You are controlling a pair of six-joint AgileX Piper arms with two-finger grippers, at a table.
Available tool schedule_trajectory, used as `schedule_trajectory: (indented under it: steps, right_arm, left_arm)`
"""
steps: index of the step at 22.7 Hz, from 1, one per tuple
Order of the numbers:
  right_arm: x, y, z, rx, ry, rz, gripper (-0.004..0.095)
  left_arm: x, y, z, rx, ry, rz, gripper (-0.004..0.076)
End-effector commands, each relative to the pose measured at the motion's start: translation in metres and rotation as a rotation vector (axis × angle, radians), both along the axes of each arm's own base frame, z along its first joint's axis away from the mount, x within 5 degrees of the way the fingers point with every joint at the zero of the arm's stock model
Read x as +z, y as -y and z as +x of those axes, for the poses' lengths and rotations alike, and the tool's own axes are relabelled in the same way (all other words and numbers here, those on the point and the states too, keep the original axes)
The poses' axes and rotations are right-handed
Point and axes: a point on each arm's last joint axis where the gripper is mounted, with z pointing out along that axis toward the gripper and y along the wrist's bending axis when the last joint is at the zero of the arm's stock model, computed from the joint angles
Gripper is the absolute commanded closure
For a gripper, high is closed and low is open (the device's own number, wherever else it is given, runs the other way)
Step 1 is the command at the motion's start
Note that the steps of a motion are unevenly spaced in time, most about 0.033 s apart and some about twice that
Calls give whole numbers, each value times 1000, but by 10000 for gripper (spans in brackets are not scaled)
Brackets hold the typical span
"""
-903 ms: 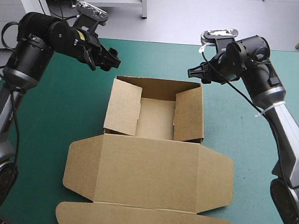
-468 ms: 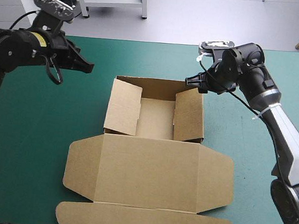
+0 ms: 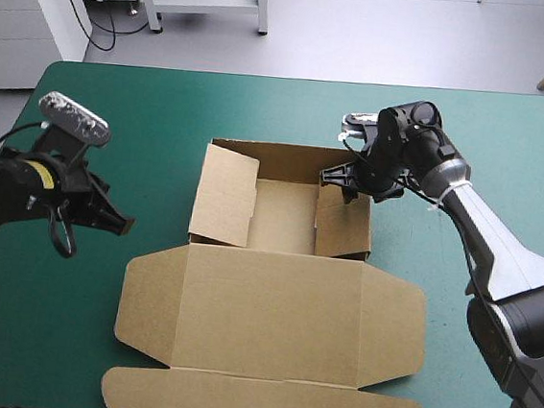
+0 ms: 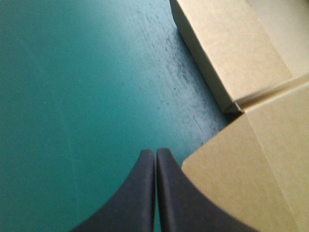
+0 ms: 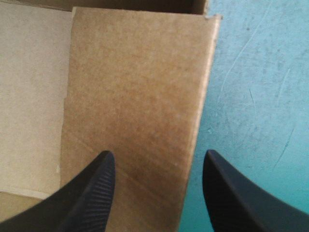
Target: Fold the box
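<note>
Brown board takes the middle of the table: the box (image 3: 271, 310) lies on the teal-green cover (image 3: 118, 102) as an open tray with its lid flat. The tray (image 3: 283, 215) is the far part, and its walls are raised. The lid (image 3: 267, 358) stretches from the tray toward the near edge of the table, and its side flaps and front flap are all spread flat on the cover.

The left gripper (image 3: 124, 223) is high over the cover, to the left of the box, near the place where the lid joins the tray. Its two black fingers are pressed together into one point and hold nothing. In the left wrist view this point is over bare cover. A corner of the lid's side flap is just beside the fingers, and the near corner of the tray's left wall is ahead of them.

The right gripper (image 3: 337, 177) is at the far right corner of the tray. Its fingers (image 5: 91, 193) stand well apart and grip nothing. In the right wrist view the right wall (image 5: 140, 87) of the tray lies between them: one finger is on the inner side, over the tray, and the other is on the outer side, over the cover. I cannot tell whether either finger touches the board.
</note>
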Motion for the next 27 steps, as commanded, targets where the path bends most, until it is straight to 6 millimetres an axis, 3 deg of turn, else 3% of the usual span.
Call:
schedule_trajectory:
  steps: [1,6,11,13,16,22,25,27]
  right_arm:
    - [16,2,0,-7,59,33,409]
    - [1,-2,6,-8,18,38,410]
    - [-12,-5,11,-4,-12,26,513]
    - [-14,-5,12,13,-12,20,635]
    - [-14,-4,12,32,-3,-2,921]
    - [-2,6,18,41,59,-53,927]
    - [13,24,24,22,107,-58,927]
    - [24,47,29,-6,141,-71,928]
  left_arm:
    - [-7,-10,-27,8,-12,-3,734]
    - [-34,-24,-68,4,25,-15,734]
    - [-79,-37,-107,0,57,-25,734]
    - [-99,-41,-118,3,42,-23,734]
    - [-125,-45,-129,9,48,-31,734]
    - [-151,-49,-140,20,36,-37,734]
    - [-158,-49,-141,20,25,-33,734]
    - [-159,-49,-141,20,26,-32,734]
